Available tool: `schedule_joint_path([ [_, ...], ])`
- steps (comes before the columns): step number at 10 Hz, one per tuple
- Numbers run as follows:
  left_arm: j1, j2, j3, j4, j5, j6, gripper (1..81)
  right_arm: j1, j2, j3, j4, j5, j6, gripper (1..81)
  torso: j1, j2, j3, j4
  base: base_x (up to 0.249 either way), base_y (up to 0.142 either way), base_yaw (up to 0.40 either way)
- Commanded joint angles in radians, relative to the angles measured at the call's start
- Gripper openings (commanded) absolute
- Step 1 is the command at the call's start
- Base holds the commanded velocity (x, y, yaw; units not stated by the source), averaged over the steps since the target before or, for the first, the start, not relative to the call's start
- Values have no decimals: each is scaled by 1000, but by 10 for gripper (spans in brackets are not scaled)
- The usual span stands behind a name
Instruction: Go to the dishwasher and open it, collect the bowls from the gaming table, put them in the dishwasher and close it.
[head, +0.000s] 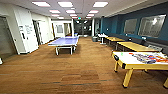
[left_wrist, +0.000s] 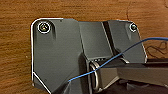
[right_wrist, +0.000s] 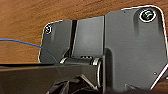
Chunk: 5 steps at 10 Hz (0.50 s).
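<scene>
ahead, the gaming table (head: 140, 61), white-topped with a pale yellow edge and yellow legs, stands on brown carpet (head: 82, 72). colourful items lie on its tabletop, too blurred to name. beyond it and across the carpet, well apart, sits a blue ping-pong table (head: 64, 42). behind the gaming table, yellow-topped tables (head: 135, 46) line a teal wall (head: 117, 25). either end effector's state: cannot tell.

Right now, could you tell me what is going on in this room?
Nothing is being handled. The robot stands on the brown carpet of a long games room. A blue table-tennis table stands ahead to the left. The gaming table, white-topped with yellow legs, is close on the right, colourful items lying on it.
</scene>
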Motion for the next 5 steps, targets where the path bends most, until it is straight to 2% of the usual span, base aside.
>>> schedule_joint_path([
  [1,-48,0,2,-2,55,2,811,46,4,10,-9,-47,-5,811,0,0,0,0,167,0,0],
  [5,-48,2,2,-1,55,2,811,46,4,10,-9,-47,-5,811,-1,0,0,0,167,0,0],
])
